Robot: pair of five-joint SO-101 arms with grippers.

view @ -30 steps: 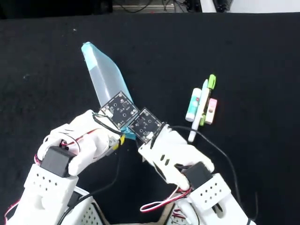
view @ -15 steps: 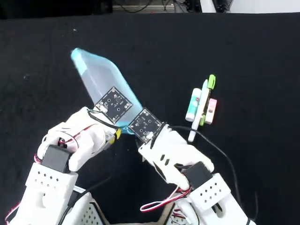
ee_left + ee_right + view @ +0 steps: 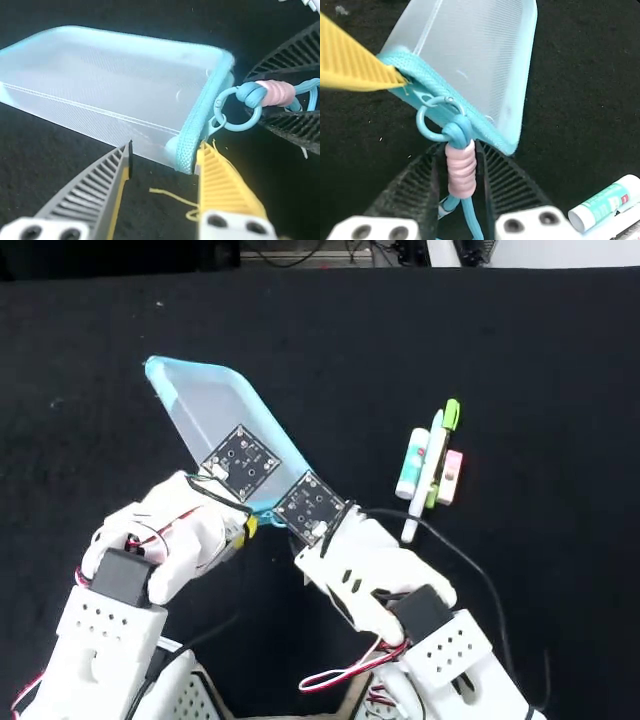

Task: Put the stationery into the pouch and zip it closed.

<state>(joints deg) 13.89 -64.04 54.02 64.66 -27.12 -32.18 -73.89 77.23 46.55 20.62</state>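
Note:
The translucent blue pouch [image 3: 205, 410] lies slanting away from both arms, its zipper end nearest them. My left gripper [image 3: 165, 147] is open, and the pouch's zipper corner [image 3: 190, 145] sits between its fingers, against the yellow finger [image 3: 220, 185]. My right gripper [image 3: 462, 157] is shut on the pink-beaded cord [image 3: 461, 170] tied to the zipper's ring [image 3: 435, 120]. The stationery lies in a cluster to the right of the arms: a glue stick [image 3: 412, 462], a white pen [image 3: 428, 475], a green highlighter [image 3: 447, 430] and a pink eraser [image 3: 452, 477]. The glue stick [image 3: 605, 200] also lies near the right gripper.
Everything rests on a black cloth table [image 3: 520, 350]. Cables [image 3: 470, 565] trail from the right arm close to the pen's tip. The table's far edge runs along the back, with clutter behind it.
The pouch's far end has swung left and the pouch now shows its broad face instead of a narrow edge. The left arm shifted slightly left. The right arm kept still.

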